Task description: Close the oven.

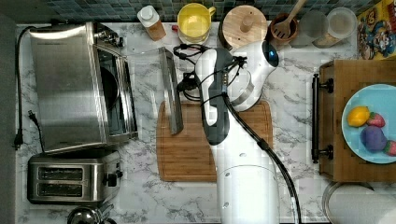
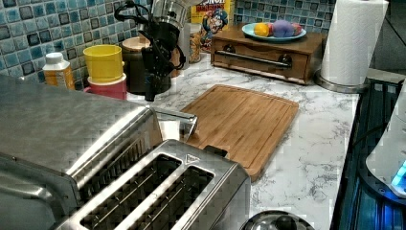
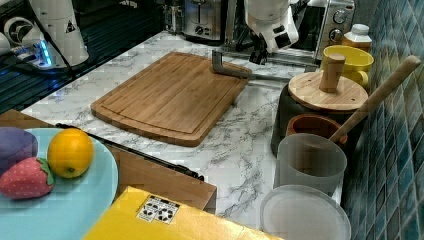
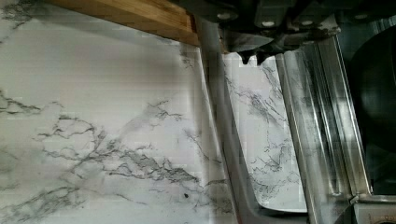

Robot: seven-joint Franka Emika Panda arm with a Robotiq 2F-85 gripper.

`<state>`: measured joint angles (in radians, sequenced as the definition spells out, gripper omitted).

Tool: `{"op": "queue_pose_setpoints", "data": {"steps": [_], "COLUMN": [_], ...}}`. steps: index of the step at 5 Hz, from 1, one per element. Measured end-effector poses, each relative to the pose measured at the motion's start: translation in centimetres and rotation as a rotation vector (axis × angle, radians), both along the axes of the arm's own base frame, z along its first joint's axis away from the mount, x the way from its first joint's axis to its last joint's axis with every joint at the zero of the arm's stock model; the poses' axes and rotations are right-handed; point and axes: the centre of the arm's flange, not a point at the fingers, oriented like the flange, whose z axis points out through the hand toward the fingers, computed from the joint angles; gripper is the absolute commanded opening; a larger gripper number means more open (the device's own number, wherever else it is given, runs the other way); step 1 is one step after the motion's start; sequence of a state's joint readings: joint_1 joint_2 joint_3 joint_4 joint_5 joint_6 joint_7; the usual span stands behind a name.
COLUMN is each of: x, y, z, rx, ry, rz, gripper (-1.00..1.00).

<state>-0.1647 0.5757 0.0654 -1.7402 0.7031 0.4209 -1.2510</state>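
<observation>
The oven (image 1: 70,88) is seen with its glass door (image 1: 147,88) folded flat onto the marble counter (image 1: 289,140), the bar handle (image 1: 170,91) lying just beside and below the pincer (image 4: 252,53). The fingertips are pressed together, grasping nothing. If the handle is caught off-centre, the tips could slip off the smooth bar and the door drop back. A cutting board (image 1: 187,149) lies under the handle's far end; a tiled backsplash (image 2: 28,33) is behind.
</observation>
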Motion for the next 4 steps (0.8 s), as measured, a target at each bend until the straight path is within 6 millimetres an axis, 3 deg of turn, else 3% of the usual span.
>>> {"op": "queue_pose_setpoints", "data": {"steps": [2,3,4], "x": [3.5,4.2,3.6], "y": [-1.6,-1.1,0.3], "z": [-0.3,-1.8,-3.7], "rx": [-0.059,-0.036,0.004], "ry": [-0.042,-0.013,0.037], "rz": [0.050,0.084,0.116], "gripper": [-1.00,-1.00,-1.00]}}
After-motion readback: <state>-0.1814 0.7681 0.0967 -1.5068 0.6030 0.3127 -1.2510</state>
